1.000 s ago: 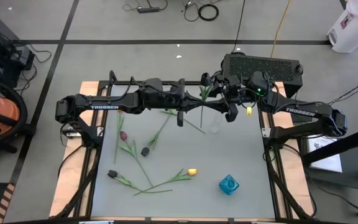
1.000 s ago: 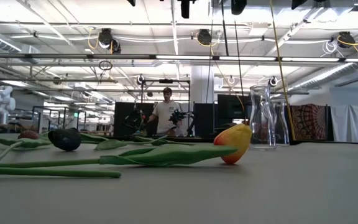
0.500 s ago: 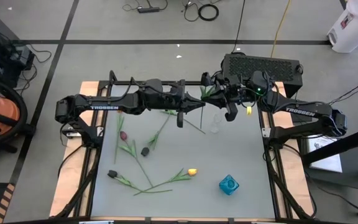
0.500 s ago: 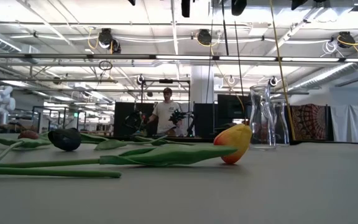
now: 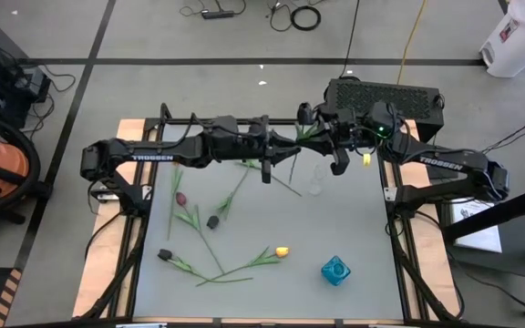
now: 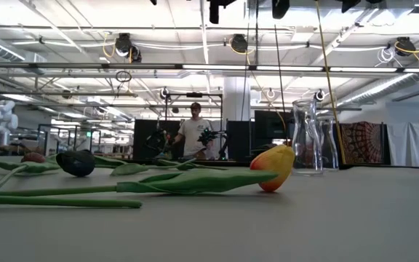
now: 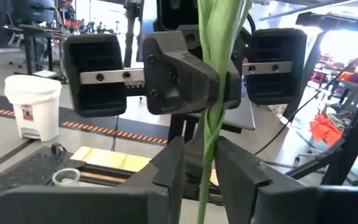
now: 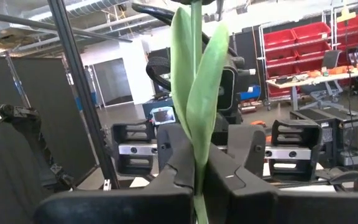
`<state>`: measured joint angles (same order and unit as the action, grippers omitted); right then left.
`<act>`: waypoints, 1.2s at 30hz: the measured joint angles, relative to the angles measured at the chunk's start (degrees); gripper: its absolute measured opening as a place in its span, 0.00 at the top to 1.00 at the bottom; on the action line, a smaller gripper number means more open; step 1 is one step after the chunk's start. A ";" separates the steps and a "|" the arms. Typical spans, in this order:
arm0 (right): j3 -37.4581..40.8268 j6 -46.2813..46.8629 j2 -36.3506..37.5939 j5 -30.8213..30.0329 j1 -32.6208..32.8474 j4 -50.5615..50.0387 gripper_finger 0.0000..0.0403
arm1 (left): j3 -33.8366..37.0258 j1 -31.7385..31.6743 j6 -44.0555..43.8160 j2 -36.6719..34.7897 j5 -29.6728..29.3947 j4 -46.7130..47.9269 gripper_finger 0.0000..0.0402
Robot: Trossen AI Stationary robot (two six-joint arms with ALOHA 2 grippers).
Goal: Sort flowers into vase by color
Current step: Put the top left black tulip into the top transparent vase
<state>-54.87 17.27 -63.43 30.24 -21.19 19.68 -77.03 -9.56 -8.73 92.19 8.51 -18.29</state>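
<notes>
My right gripper (image 8: 199, 163) is shut on a tulip's green stem and leaves (image 5: 304, 133), high over the table's far middle. The tulip's dark head shows just beyond the fingers. My left gripper (image 7: 199, 163) faces it from the left, open, with its fingers narrowly either side of the same stem lower down. I cannot tell whether they touch it. A clear glass vase (image 5: 315, 179) stands just below the grippers. On the table lie a yellow tulip (image 5: 282, 251), two dark ones (image 5: 212, 221) (image 5: 164, 255) and a pinkish red one (image 5: 181, 198). My right gripper pinches the tulip between its two fingers where the leaves wrap the stem (image 8: 196, 146). The fingers come level from the table's right and lie across the stem. The tulip is lifted clear, and its stem (image 7: 205, 186) runs on past the fingers.
A small blue vase (image 5: 335, 270) stands near the table's near right corner. The loose tulips' stems cross over the left half of the table (image 5: 363, 228). A black box (image 5: 386, 94) sits beyond the far edge. A person stands far off in the room in the low view.
My left gripper has begun to open, staying close by my right gripper and the held tulip's stem. The tulip's leaves have shifted slightly with the right gripper.
</notes>
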 joint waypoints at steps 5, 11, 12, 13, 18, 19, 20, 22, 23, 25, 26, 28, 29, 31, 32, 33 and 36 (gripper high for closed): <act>-0.02 -0.45 3.27 0.35 -2.50 -3.99 1.00 | 0.00 -0.24 0.08 -2.73 -0.55 -0.19 0.76; 0.00 -5.20 7.89 -4.18 -6.63 -12.04 1.00 | -0.02 -2.07 2.02 -6.70 -1.52 7.12 0.76; 0.00 -6.47 8.86 -5.94 -7.34 -13.50 1.00 | -0.02 -2.41 2.04 -7.17 -2.46 8.91 0.76; 0.00 -7.83 9.95 -7.72 -8.12 -15.18 1.00 | -0.02 -2.79 2.05 -7.61 -3.06 10.95 0.76; 0.00 -13.28 15.91 -16.89 -11.96 -22.48 1.00 | -0.02 -4.48 2.04 -9.28 -5.02 17.54 0.76; 0.00 -13.99 17.09 -18.48 -12.76 -23.80 1.00 | -0.02 -4.87 2.08 -9.48 -5.46 18.35 0.76; 0.00 -14.72 18.13 -19.98 -13.56 -25.38 1.00 | -0.02 -5.19 2.11 -9.58 -5.92 18.70 0.76; 0.00 -16.10 19.89 -22.44 -15.09 -28.53 1.00 | -0.02 -5.79 2.14 -9.67 -6.61 18.56 0.76; 0.00 -16.68 20.64 -23.81 -15.89 -30.16 1.00 | -0.02 -6.08 2.14 -9.70 -6.74 18.50 0.76; 0.00 -17.55 21.80 -26.12 -17.58 -32.91 1.00 | -0.02 -6.70 2.14 -9.69 -6.92 18.47 0.76; 0.00 -17.93 22.21 -27.38 -18.37 -34.10 1.00 | -0.02 -6.97 2.14 -9.69 -6.93 18.49 0.76; 0.00 -18.77 22.66 -29.60 -20.06 -35.92 1.00 | -0.02 -7.43 2.14 -9.69 -6.95 18.51 0.76; 0.00 -19.07 22.70 -30.83 -20.86 -36.37 1.00 | -0.02 -7.57 2.14 -9.69 -6.95 18.50 0.76; 0.00 -19.39 22.57 -33.24 -22.56 -36.41 1.00 | -0.02 -7.79 2.10 -9.69 -6.95 18.50 0.76; 0.00 -19.47 22.29 -34.52 -23.42 -36.01 1.00 | -0.02 -7.80 2.10 -9.69 -6.95 18.52 0.76; 0.00 -19.40 21.92 -35.31 -24.31 -35.34 1.00 | -0.02 -7.78 2.14 -9.69 -6.95 18.50 0.76; 0.00 -18.10 20.10 -35.99 -26.78 -33.49 1.00 | -0.02 -7.74 2.14 -9.69 -6.99 18.47 0.76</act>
<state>-54.87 -0.83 -43.34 -5.75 -47.97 -13.81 -77.06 -17.30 -6.59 82.50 1.52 0.19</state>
